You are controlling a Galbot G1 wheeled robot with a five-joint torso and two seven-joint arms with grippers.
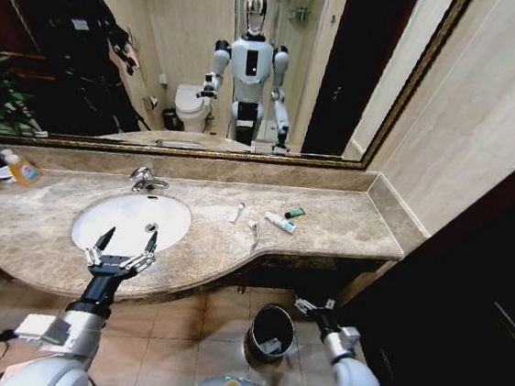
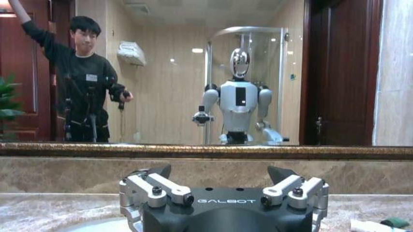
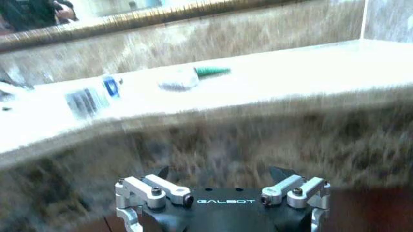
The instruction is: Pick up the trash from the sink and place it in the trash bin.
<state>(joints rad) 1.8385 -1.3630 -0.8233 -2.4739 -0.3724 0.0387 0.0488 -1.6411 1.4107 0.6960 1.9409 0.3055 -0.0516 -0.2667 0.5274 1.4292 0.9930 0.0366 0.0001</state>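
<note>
The left gripper (image 1: 126, 239) hovers over the near rim of the sink (image 1: 99, 209) with jaws spread and nothing between them, while the right gripper (image 1: 312, 306) hangs low beside the trash bin (image 1: 271, 333), below the surface edge, jaws likewise spread and empty. One pale item already lies inside the bin, which suggests the task is partly done. Remaining on the surface (image 1: 346, 223), to the right of the sink, are the small white tube (image 1: 237, 212), the white toothbrush (image 1: 254, 229), the white-and-green tube (image 1: 280, 222) and the tiny green packet (image 1: 295, 213); the basin itself appears empty.
</note>
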